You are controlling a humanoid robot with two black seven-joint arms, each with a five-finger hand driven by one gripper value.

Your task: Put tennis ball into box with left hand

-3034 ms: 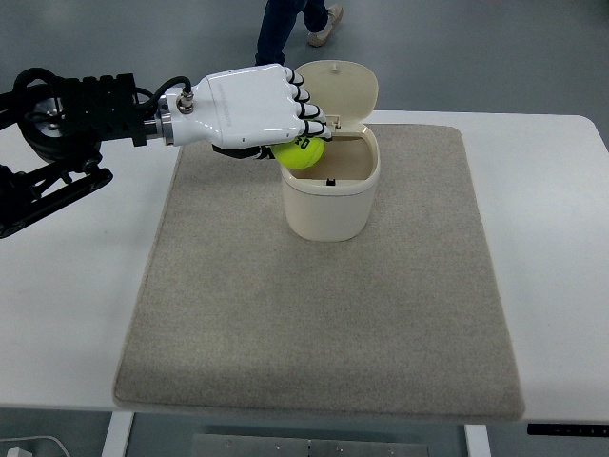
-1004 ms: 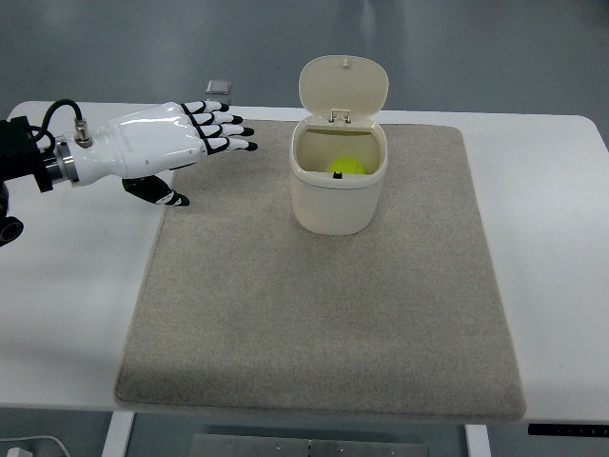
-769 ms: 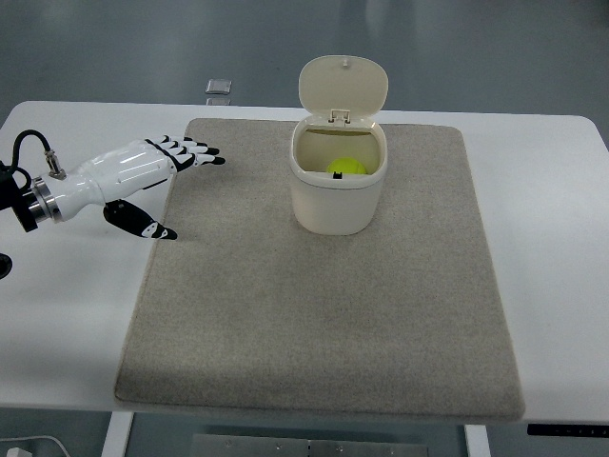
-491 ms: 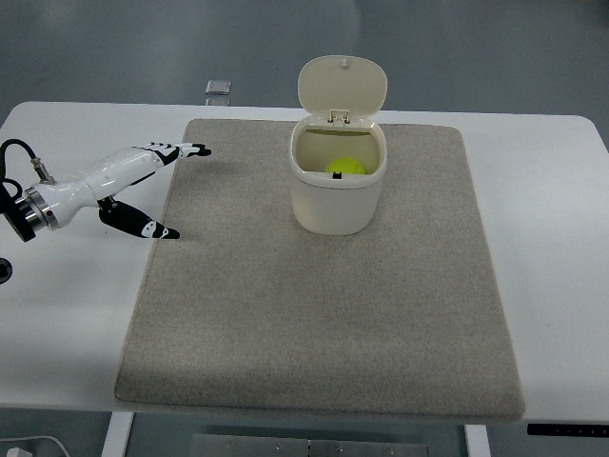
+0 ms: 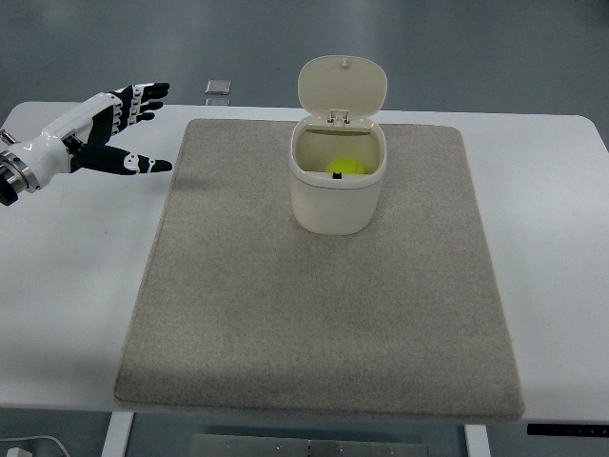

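From my remote station I see the yellow-green tennis ball (image 5: 346, 168) lying at the bottom of the cream plastic box (image 5: 336, 205), toward the far wall of its open compartment. The box's rounded hinged lid (image 5: 343, 86) stands upright behind the opening. The box sits upright on the far middle of a grey-beige felt mat (image 5: 324, 324), which covers most of the white table (image 5: 552, 248).

My robot's white left hand (image 5: 90, 133) with black-jointed fingers (image 5: 143, 95) hangs over the table's far left corner, its arm entering from the left edge of the top view. The fingers are spread wide and hold nothing; four of them point toward the far right, while the thumb (image 5: 147, 165) reaches out on its own toward the mat's left border. The hand is well apart from the box and just beside the mat's far left corner, touching neither.

A small grey square object (image 5: 219, 88) lies on the dark floor (image 5: 476, 48) beyond the table's far edge, too small for me to identify. At the bottom of the view I can make out part of the table's frame (image 5: 285, 446) below the near edge of the tabletop.

The right hand does not show anywhere in this view.
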